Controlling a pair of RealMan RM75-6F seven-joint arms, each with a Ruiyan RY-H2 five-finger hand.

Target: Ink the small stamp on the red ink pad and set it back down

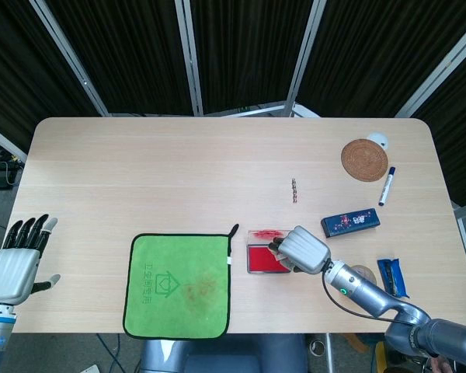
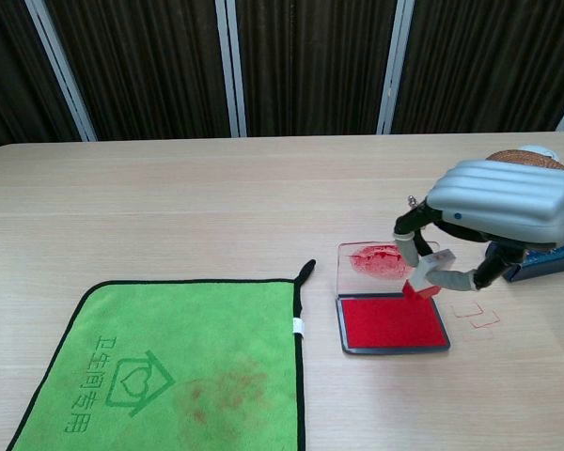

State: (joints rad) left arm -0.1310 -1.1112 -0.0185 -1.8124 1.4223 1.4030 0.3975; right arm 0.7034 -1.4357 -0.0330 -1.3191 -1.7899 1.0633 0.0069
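Observation:
The red ink pad point(image 2: 389, 321) lies open on the table, its clear lid point(image 2: 385, 262) standing up behind it with red smears; in the head view the ink pad point(image 1: 261, 259) is partly covered. My right hand point(image 2: 501, 202) hovers over the pad's right end and pinches the small stamp point(image 2: 428, 277), its red face tilted down just above the ink. In the head view my right hand point(image 1: 301, 249) hides the stamp. My left hand point(image 1: 15, 264) hangs beside the table's left edge, fingers spread, holding nothing.
A green cloth point(image 2: 164, 363) lies left of the pad. Two faint red square prints point(image 2: 477, 313) mark the table right of the pad. A blue box point(image 1: 350, 221), a marker point(image 1: 387, 186), a woven coaster point(image 1: 365, 159), a bead string point(image 1: 295, 190) and a blue packet point(image 1: 391, 277) lie to the right.

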